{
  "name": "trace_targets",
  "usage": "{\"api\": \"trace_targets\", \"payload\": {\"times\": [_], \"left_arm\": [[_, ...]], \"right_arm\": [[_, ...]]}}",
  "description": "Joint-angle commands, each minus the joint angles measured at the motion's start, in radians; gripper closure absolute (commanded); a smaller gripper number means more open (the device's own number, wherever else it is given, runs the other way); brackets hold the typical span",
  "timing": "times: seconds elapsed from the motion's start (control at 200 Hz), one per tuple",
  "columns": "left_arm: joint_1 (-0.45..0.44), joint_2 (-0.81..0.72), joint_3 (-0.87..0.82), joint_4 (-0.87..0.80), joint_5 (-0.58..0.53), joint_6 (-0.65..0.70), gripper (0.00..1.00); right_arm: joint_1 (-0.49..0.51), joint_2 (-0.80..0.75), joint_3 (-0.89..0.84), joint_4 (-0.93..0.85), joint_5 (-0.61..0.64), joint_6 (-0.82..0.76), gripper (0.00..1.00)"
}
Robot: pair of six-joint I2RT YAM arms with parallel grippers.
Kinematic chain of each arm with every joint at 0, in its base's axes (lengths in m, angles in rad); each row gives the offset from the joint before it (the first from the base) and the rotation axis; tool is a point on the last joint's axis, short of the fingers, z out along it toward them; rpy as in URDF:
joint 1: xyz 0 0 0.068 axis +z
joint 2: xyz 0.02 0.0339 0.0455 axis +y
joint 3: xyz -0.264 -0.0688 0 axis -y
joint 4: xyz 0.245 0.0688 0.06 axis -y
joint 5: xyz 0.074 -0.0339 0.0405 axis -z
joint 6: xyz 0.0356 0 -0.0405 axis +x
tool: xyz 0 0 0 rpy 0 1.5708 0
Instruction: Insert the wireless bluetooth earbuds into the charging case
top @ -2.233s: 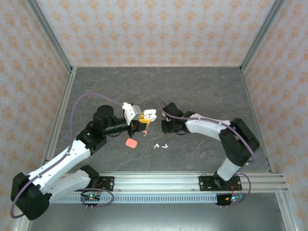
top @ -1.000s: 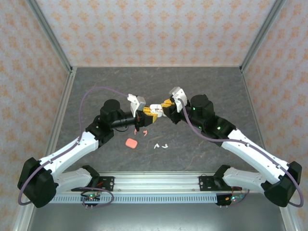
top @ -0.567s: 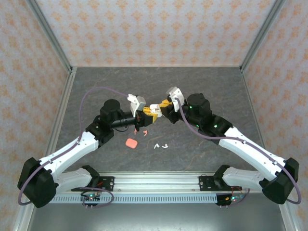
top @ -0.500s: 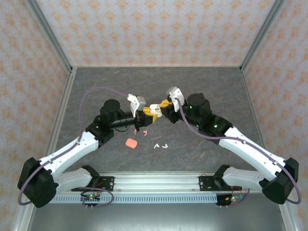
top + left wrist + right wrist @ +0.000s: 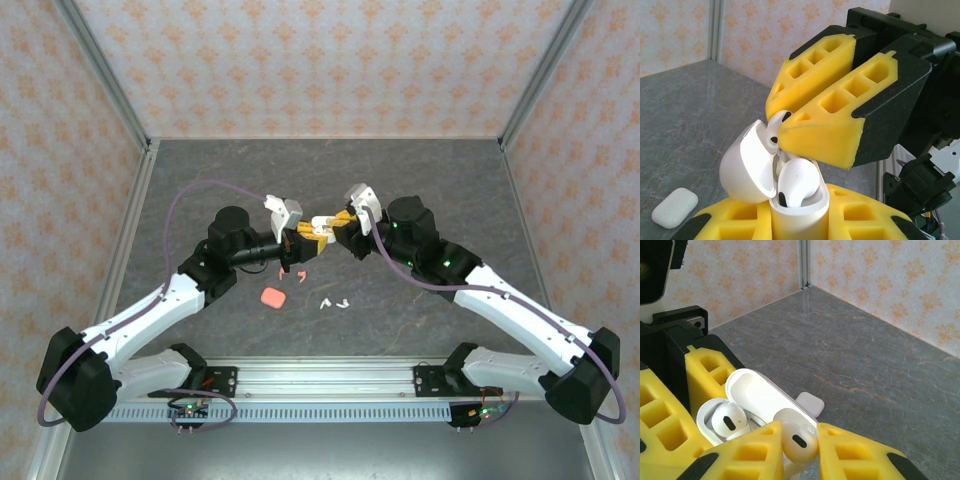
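Earbud [image 5: 799, 441], white, is pinched between the right fingers [image 5: 855, 455] at the rim of the open charging case [image 5: 799, 222], beside a second earbud [image 5: 797, 181] seated inside. The left fingers [image 5: 870, 225] clamp the case body, lid [image 5: 747, 170] tilted back, above the middle of the bench [image 5: 420, 180], well apart from the walls [image 5: 60, 200]. Loose white earbuds [image 5: 334, 302], coral earbuds [image 5: 298, 274] and a coral case [image 5: 272, 297] lie nearer the front edge.

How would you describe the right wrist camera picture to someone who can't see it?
Two yellow right fingers pinch a white earbud at the mouth of an open case, which the left fingers hold. A second earbud already sits inside. A closed case lies on the grey table behind.
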Motion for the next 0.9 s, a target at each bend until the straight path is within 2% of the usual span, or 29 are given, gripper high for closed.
{"api": "trace_targets", "payload": {"times": [0.0,0.28,0.701,0.891], "left_arm": [[-0.007,-0.012,0.025,0.062,0.005,-0.008,1.0],[-0.009,-0.021,0.013,0.07,0.002,0.003,1.0],[-0.009,-0.033,-0.009,0.107,-0.004,0.01,1.0],[-0.008,-0.035,-0.014,0.114,-0.007,0.013,1.0]], "right_arm": [[0.005,-0.022,-0.016,-0.001,-0.028,0.013,0.8],[0.005,-0.029,0.004,-0.032,-0.104,0.065,0.77],[0.005,-0.049,0.025,-0.047,-0.13,0.092,0.72],[0.005,-0.066,0.031,-0.044,-0.13,0.104,0.64]]}}
